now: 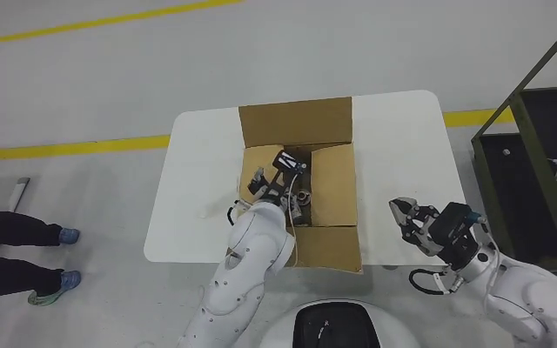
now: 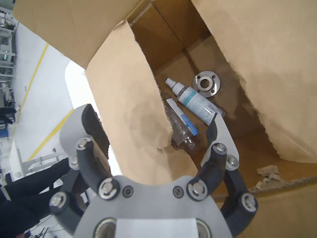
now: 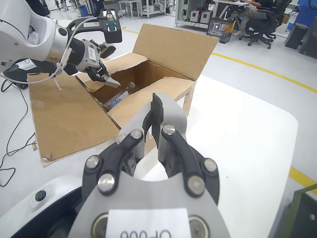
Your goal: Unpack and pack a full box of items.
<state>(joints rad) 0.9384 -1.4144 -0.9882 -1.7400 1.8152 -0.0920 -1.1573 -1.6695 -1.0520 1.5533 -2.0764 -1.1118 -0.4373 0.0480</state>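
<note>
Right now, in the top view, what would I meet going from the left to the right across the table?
bare table top → left gripper → box's right flap → right gripper → dark metal rack, past the table's edge

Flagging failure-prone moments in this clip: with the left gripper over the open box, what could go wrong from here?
The inner flap stands between the fingers of the open left gripper; descending or closing may snag cardboard. The spray bottle, tube and clear bottle lie crowded together, so a grasp might catch two.
</note>
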